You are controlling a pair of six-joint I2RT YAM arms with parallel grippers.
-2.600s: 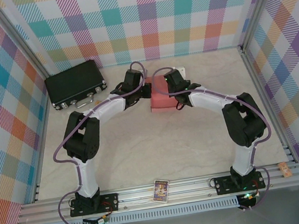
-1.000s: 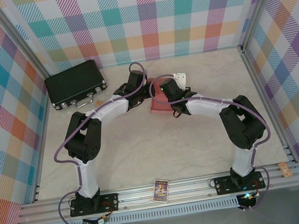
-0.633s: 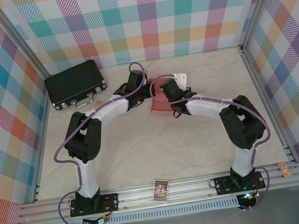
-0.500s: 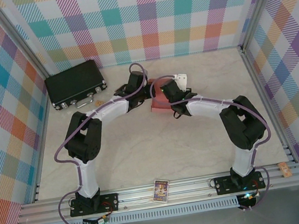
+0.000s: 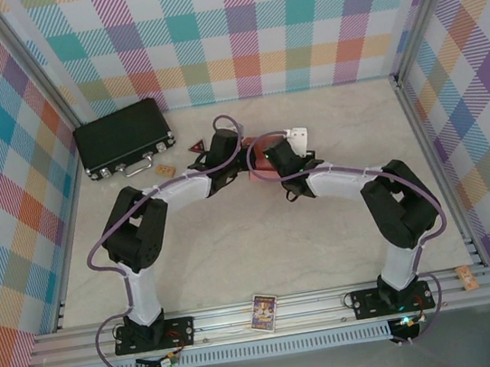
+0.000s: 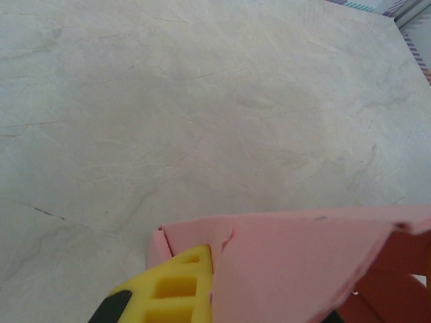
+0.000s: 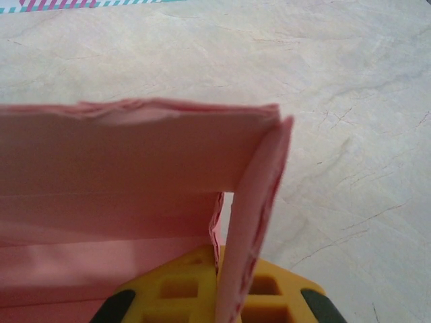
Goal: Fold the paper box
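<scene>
The table [image 5: 236, 249] has a pale, beige marbled top with faint veins. A black case [image 5: 122, 137] with metal latches lies flat at its far left corner. Just beside the case's near right corner lies a small tan piece [image 5: 164, 170], and a little farther right a small dark triangular piece [image 5: 194, 148]. A white object [image 5: 297, 137] lies right of centre, near the pink paper box [image 5: 259, 156]; whether that box rests on the surface cannot be told. On the metal rail [image 5: 335, 303] along the near edge lie a picture card [image 5: 264, 311] and, far right, a cork [image 5: 466, 276].
</scene>
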